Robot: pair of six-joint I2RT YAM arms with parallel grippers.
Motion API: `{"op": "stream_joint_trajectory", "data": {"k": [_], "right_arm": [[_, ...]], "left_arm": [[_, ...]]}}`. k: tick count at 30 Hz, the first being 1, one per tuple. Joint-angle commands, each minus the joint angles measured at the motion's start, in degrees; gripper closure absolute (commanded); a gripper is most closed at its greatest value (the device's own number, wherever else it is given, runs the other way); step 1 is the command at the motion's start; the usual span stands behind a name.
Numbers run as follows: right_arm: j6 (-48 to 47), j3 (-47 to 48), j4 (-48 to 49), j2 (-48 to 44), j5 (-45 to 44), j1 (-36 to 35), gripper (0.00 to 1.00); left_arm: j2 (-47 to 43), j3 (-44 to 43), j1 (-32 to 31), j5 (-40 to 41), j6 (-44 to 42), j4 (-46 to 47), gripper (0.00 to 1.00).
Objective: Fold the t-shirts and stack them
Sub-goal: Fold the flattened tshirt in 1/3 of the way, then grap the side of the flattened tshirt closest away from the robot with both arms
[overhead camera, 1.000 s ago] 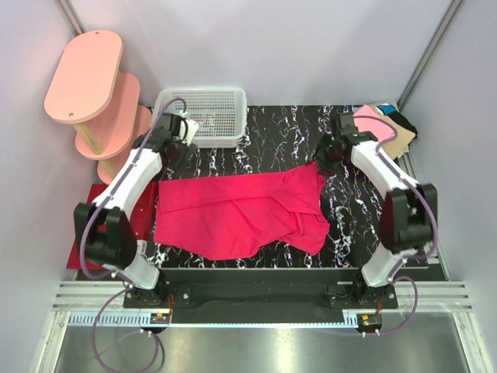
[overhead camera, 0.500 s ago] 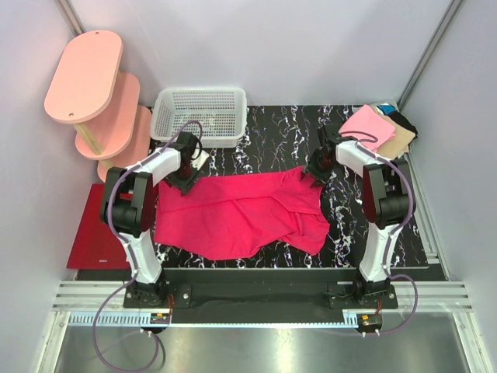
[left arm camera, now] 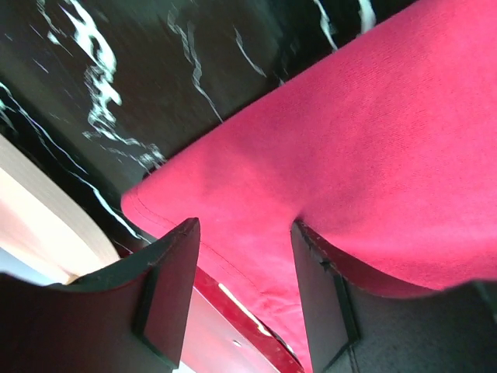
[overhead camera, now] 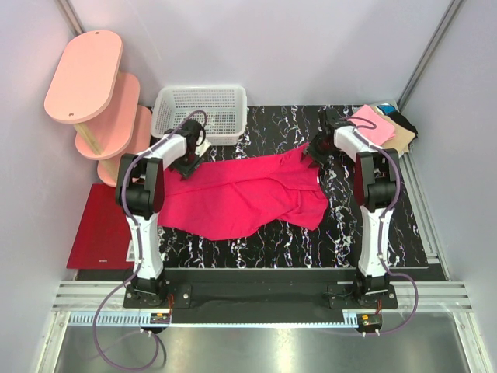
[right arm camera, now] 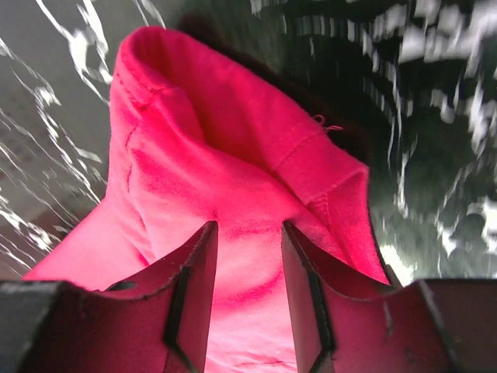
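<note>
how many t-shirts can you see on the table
4: a magenta-red t-shirt spread in the middle; a light pink one, a tan one and a black one folded in a pile at the far right corner. More may be hidden in that pile.

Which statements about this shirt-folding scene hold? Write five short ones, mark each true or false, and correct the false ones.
1. The white plastic mesh basket holds a shirt. False: it is empty.
2. The magenta-red cloth t-shirt lies spread on the black marbled table. True.
3. The left gripper and the right gripper are at its far corners, cloth between their fingers. True.
4. A black shirt tops the folded stack. False: a light pink folded t-shirt is on top.
5. The flat dark red mat lies under the spread shirt. False: it lies left of the table, apart from it.
</note>
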State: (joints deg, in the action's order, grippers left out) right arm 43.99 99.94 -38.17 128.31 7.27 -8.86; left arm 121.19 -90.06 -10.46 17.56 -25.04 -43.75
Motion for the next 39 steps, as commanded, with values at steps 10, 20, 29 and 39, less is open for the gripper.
{"op": "stream_joint_trajectory", "data": {"k": [10, 20, 29, 39], "right_arm": [[-3.7, 1.9, -4.6, -5.0, -5.5, 0.5, 0.42], [-7.6, -13.3, -6.4, -34.5, -14.2, -10.7, 0.30], [-2.6, -46.4, -6.3, -52.2, -8.1, -12.8, 0.36], [-2.1, -52.6, -4.9, -50.8, -8.5, -12.8, 0.37]], "left_arm": [[-5.6, -1.5, 1.8, 2.7, -1.1, 2.5, 0.46], [-40.3, 15.0, -3.3, -1.6, 0.3, -7.2, 0.37], [-51.1, 40.9, -9.3, -5.4, -0.1, -6.1, 0.41], [-44.5, 42.9, -12.1, -1.7, 0.3, -0.2, 0.42]]}}
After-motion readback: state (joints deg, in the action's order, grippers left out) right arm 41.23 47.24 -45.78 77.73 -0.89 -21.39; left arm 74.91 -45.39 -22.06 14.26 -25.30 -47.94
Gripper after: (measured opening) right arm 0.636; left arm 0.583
